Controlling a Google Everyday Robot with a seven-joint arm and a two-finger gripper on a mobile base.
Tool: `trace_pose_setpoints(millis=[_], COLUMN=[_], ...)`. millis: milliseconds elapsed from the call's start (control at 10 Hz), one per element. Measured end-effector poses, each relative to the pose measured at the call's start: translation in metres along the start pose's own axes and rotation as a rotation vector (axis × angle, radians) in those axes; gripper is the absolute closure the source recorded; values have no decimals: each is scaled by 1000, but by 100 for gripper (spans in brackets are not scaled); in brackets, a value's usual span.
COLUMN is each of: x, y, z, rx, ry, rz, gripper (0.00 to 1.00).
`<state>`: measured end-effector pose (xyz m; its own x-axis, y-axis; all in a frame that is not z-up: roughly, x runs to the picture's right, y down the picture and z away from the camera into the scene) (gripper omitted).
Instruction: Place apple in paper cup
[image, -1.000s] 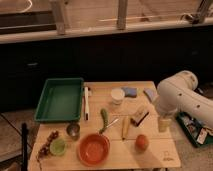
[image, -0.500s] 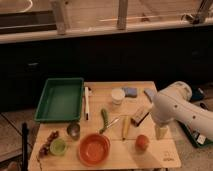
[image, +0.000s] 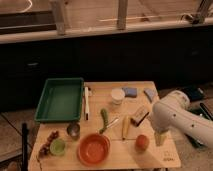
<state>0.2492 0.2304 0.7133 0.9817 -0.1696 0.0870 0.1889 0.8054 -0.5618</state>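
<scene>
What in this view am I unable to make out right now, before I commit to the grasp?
Camera view only:
- End effector, just right of the apple: contact with it cannot be told; the white arm crowds that spot.
- Table, right edge: hidden behind the arm.
- Arm's base: cut off by the right edge.
- Paper cup interior: too small to tell.

I count one apple (image: 142, 143), one banana (image: 125, 128), one bowl (image: 94, 149), one tray (image: 60, 100), two blue pads (image: 131, 92), three cups (paper cup (image: 117, 95), metal cup (image: 73, 131), green cup (image: 58, 146)), and one gripper (image: 160, 138) just right of the apple.
</scene>
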Motion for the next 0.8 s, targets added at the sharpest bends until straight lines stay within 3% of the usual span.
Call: trace_pose_setpoints(millis=[800], x=[-4], y=[20], z=[31], rx=[-19], ry=[-24], rz=[-127], gripper=[20])
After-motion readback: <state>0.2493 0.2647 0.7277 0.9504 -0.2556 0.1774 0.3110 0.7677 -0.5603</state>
